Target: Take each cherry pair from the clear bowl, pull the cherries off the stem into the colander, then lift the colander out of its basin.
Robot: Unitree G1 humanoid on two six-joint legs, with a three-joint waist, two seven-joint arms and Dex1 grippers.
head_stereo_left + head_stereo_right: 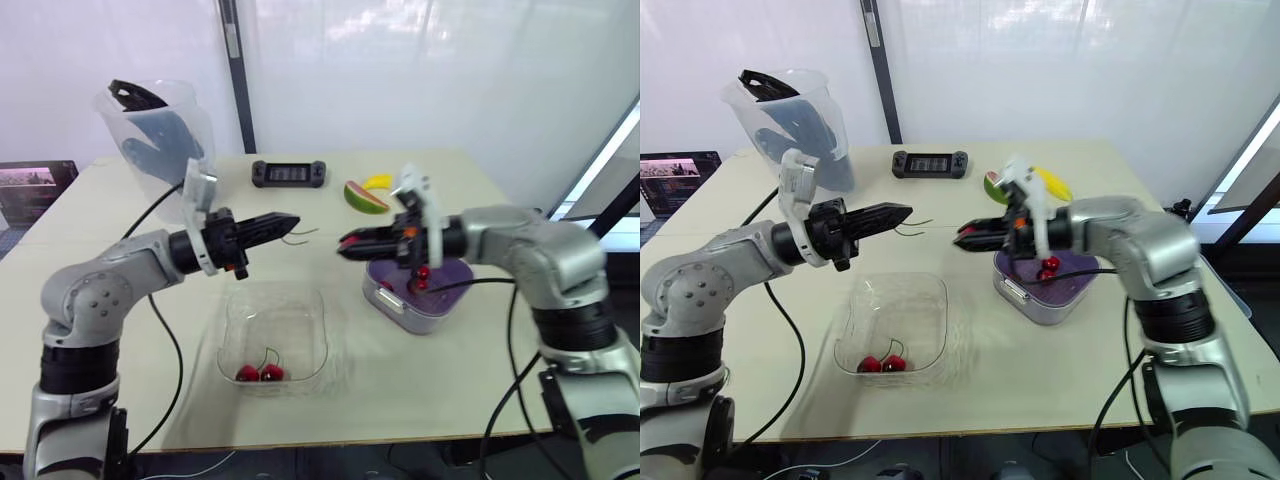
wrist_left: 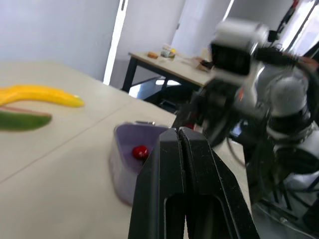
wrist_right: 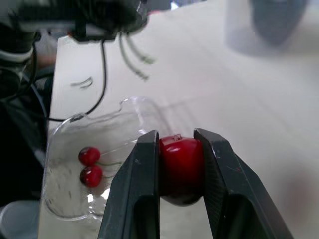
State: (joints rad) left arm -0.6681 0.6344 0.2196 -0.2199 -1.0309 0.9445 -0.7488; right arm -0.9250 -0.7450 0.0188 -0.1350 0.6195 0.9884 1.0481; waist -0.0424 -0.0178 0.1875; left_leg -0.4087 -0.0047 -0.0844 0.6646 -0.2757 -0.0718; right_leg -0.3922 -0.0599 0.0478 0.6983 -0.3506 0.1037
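- Your left gripper (image 1: 292, 221) is raised over the bench (image 1: 480, 200), pointing toward the right one. In the left wrist view its fingers (image 2: 167, 169) are pressed tight together.
- A bare green stem (image 1: 306, 233) sticks out from that tip, pinched there, with its thin ends hanging free.
- Your right gripper (image 1: 345, 242) faces the left one across a small gap, tips apart and at about the same height.
- Its fingers (image 3: 142, 179) are clamped on one red cherry (image 3: 180, 162), which fills the space between them.
- The bowl (image 1: 305, 300) sits on the bench below and between the two grippers, toward you.
- One cherry pair (image 1: 260, 373) lies in the bowl's near corner, the two fruits touching and their stems arching up.
- The purple colander (image 1: 452, 276) sits in its basin (image 1: 392, 306), on the bench just right of the bowl, under your right wrist.
- A few loose cherries (image 1: 422, 272) lie in the colander.
- At the back of the bench you have a clear pitcher (image 1: 160, 130) on the left, a black controller (image 1: 289, 173) in the middle, and a melon slice (image 1: 365, 198) with a banana (image 1: 379, 181) just beside it.
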